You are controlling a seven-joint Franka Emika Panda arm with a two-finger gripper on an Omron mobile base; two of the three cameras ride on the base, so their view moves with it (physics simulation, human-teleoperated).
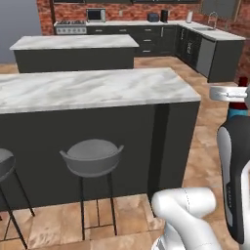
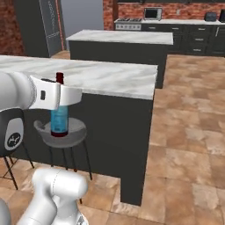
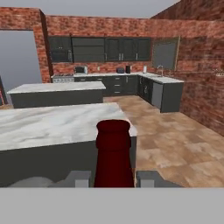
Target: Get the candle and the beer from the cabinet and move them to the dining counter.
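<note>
Though blurred, beer [image 2: 59, 118] label blue (wordless)

Bottle [image 2: 59, 118]: dark red-brown neck, blue label; counter [image 1: 93, 88]: white-grey veined marble, dark base; stool [image 1: 92, 156]: grey.

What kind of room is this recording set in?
A simulated home kitchen with brick walls. A microwave sits on the back counter, a sink faucet is at the far right, and the dining counter has round stools in front.
</note>
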